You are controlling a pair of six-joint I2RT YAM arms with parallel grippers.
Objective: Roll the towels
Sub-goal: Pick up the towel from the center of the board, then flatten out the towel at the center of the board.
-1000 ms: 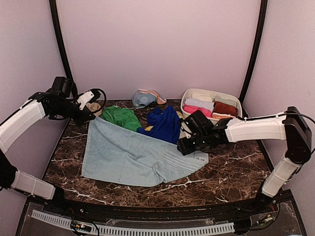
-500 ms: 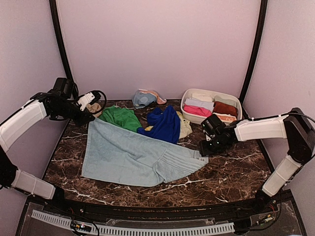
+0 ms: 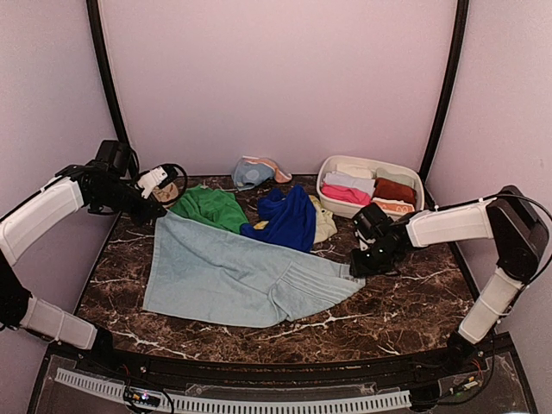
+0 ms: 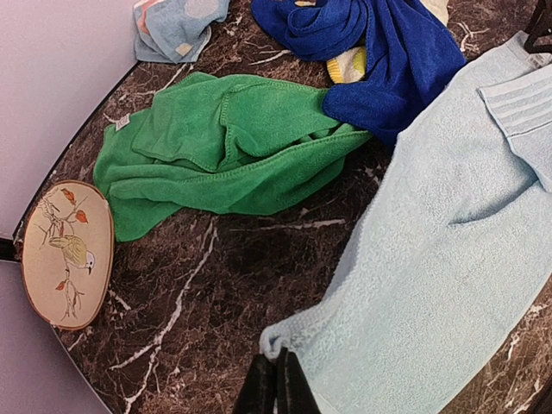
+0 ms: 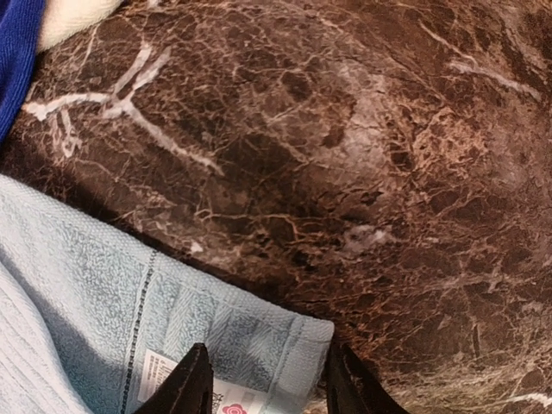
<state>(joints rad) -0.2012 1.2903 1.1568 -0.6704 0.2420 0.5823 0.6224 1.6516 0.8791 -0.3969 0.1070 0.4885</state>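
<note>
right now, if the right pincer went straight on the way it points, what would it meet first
Most likely the labelled corner of the light blue towel, which lies between the open fingers of the right pincer, with the marble tabletop beneath.

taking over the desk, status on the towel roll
Left gripper shut on light blue towel corner. Right gripper open, straddling its right corner. Towel spread, unrolled. Green towel and royal blue towel against its far edge.
</note>
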